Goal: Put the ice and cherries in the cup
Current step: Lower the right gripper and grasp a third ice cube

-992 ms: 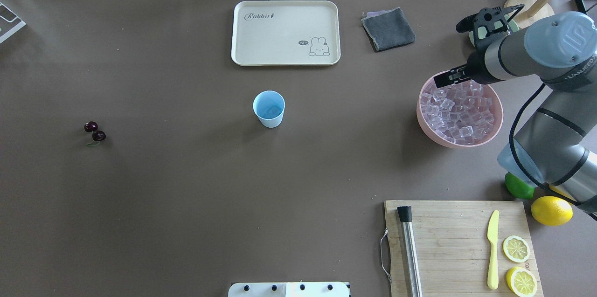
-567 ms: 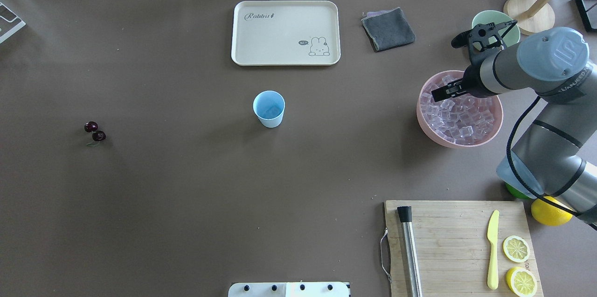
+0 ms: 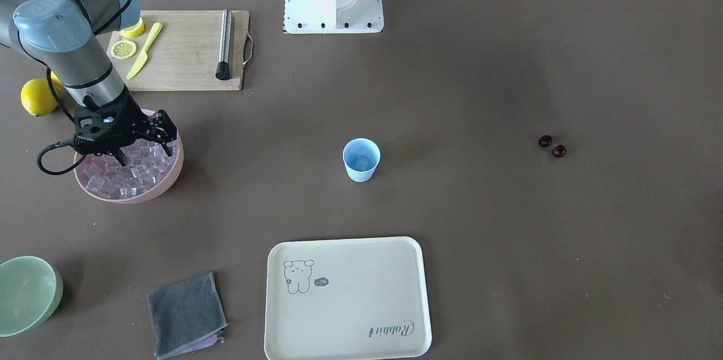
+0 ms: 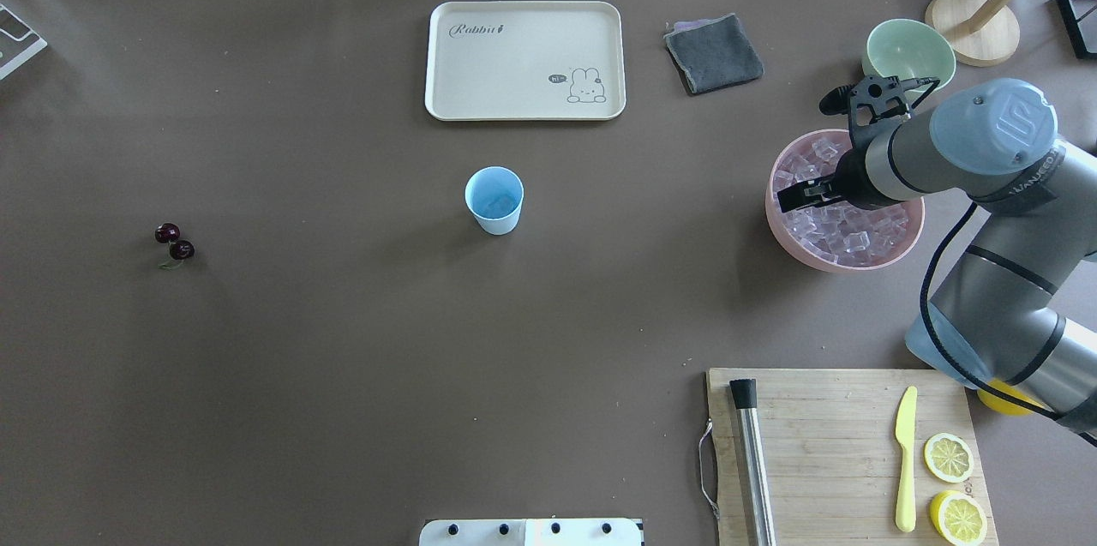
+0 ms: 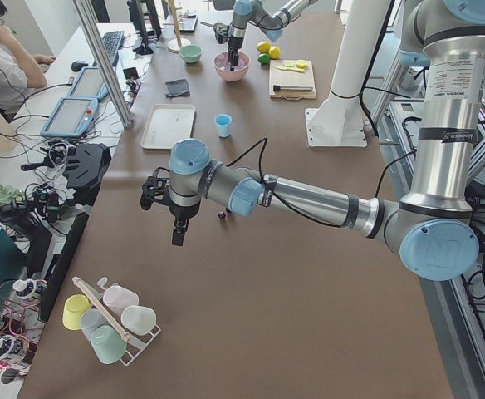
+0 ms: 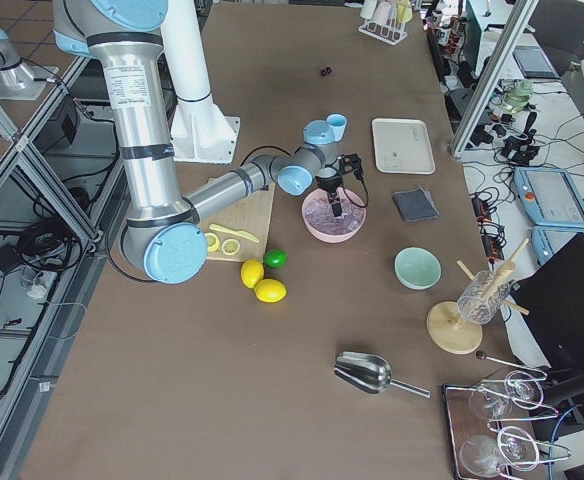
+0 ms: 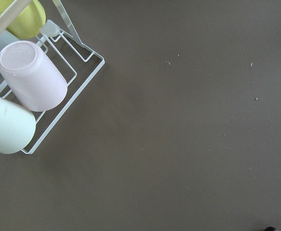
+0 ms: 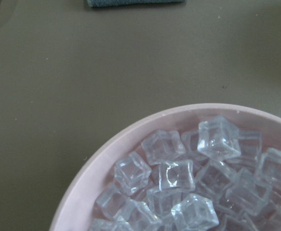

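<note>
Overhead exterior view: right arm [image 4: 908, 160] covers part of the ice [image 4: 848, 239].

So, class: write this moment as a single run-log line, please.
phase: ice pickup | right claw: open, over ice in pink bowl | cup: upright, mid-table | cherries: on table, apart from cup
</note>
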Controlling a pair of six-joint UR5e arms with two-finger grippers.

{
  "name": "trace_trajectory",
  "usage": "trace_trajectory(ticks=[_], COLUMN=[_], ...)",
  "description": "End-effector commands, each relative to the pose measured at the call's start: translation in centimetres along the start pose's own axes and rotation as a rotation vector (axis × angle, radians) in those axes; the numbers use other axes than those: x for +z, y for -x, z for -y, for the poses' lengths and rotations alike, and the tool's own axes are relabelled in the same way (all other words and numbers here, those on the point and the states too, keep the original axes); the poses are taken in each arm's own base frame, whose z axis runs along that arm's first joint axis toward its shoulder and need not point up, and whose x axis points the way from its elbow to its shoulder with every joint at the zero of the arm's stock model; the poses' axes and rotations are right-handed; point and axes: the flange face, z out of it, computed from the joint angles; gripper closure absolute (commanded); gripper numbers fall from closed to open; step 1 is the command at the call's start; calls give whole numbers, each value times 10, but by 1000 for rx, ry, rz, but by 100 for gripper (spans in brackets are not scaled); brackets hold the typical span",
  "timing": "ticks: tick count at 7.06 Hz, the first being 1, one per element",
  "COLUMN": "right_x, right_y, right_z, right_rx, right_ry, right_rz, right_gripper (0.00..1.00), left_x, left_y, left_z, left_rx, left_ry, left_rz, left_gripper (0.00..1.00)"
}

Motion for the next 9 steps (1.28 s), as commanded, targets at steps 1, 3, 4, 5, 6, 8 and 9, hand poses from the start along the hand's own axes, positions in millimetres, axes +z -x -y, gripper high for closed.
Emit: trace_trajectory(ticks=[1,3,4,5,6,8,9], right_x=[8,11,12,12,11,6,-11], right_y=[6,3,3,4,5,4,-3], right_z=[-11,-13,-13,-12,-11,-6,8], right_rx=[40,40,33,31,30,32,52], right_ry=[21,26,28,26,22,11,-12], right_rz=[0,-6,-6,-6,-7,-3,8], right_gripper=[10,49,84,100,100,100,100], left_x=[-5,-10,-9,-9,-9,-9,-9], left_y=[-5,-9,-9,-9,-9,-9,-8], left_z=[0,-3,-4,-4,-4,-3,-3], left_rx=[9,15,15,15,15,15,14], left_ry=[-11,-19,-16,-16,-16,-16,-15], left_rz=[-4,-6,-6,-6,-6,-6,-6], left_gripper=[2,2,2,2,2,2,2])
